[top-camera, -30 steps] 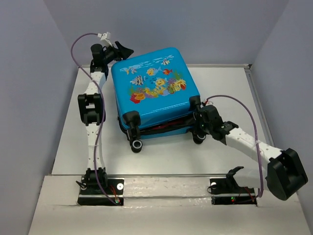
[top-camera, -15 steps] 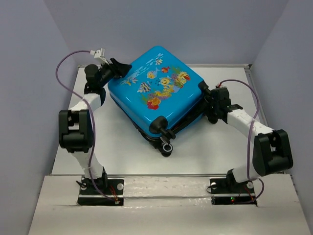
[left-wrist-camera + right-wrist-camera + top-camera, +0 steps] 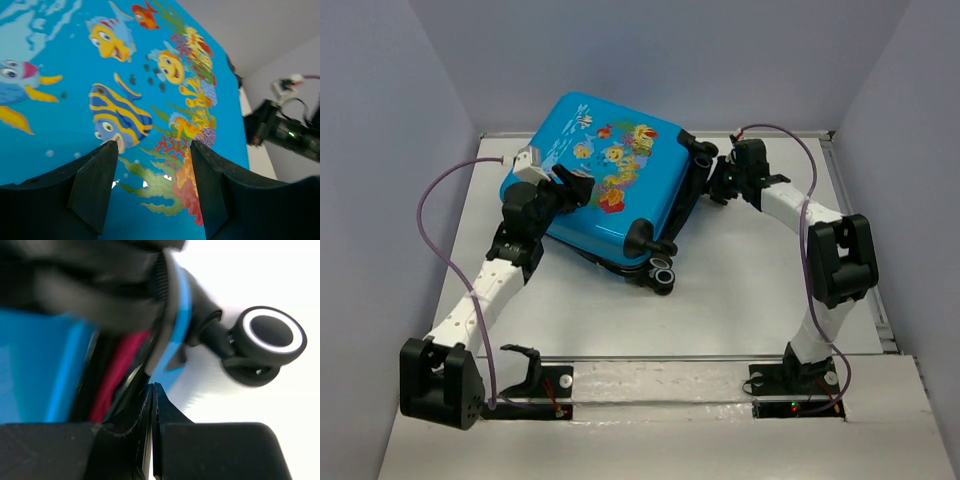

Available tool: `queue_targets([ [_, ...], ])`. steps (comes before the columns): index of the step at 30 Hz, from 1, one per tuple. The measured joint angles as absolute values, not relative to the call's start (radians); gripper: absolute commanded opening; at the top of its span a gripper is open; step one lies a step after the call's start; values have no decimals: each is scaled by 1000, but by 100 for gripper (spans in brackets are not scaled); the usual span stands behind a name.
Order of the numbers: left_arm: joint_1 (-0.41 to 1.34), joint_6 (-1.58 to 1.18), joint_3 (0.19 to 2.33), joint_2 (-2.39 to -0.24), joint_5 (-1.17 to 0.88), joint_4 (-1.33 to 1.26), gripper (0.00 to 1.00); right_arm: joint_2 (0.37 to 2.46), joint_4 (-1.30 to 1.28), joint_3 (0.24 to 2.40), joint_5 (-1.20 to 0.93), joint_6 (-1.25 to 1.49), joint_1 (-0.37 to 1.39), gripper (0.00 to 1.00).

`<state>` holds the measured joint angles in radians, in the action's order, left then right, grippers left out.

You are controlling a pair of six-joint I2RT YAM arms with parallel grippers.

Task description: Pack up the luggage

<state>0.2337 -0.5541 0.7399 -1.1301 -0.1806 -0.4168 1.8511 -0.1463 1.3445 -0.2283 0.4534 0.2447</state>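
Note:
The luggage, a bright blue hard-shell case, lies flat with its fish-and-coral face up, turned diagonally at the back left of the table. My left gripper rests over that printed face, open, with only the picture between its fingers. My right gripper is shut, its tips pressed against the case's open seam near a black wheel. A strip of red cloth shows inside the seam beside the blue shell. I see nothing pinched between the right tips.
White table with grey walls on three sides and a raised rail along its right edge. Two more wheels stick out at the case's near corner. Purple cables loop off both arms.
The case has swung counter-clockwise and slid left and back. My left arm came round from the far corner onto the printed face. My right gripper followed the wheel corner toward the back.

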Motion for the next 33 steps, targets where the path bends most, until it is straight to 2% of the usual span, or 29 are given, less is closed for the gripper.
queue_targets([
  [2,226,-538,826,-1135,-90,-272,70,1798,-126,1306,-224,456,255,8],
  [3,221,-535,864,-1147,-75,-225,65,1756,-118,1275,-224,457,260,8],
  [4,212,-526,980,-1198,-52,-134,56,1734,-115,1262,-224,458,262,8],
  [5,194,-515,1083,-1267,-51,-88,35,1680,-102,1227,-224,457,263,8],
  [7,161,-498,1262,-1378,-47,-54,13,1580,-83,1159,-224,453,263,8],
  [8,131,-486,1360,-1444,-44,-33,6,1533,-69,1124,-225,450,263,8],
  [11,20,-461,1515,-1575,-24,15,6,1457,-53,1064,-235,443,263,8],
  [18,-167,-445,1611,-1827,6,99,6,1406,-63,949,-250,422,307,7],
  [25,-192,-387,1969,-2157,-60,206,6,1401,-75,932,-234,415,422,7],
  [28,-197,-379,2049,-2238,-136,228,6,1424,-75,933,-224,415,452,7],
  [33,-193,-371,2049,-2298,-233,231,6,1497,-81,952,-197,417,454,7],
])
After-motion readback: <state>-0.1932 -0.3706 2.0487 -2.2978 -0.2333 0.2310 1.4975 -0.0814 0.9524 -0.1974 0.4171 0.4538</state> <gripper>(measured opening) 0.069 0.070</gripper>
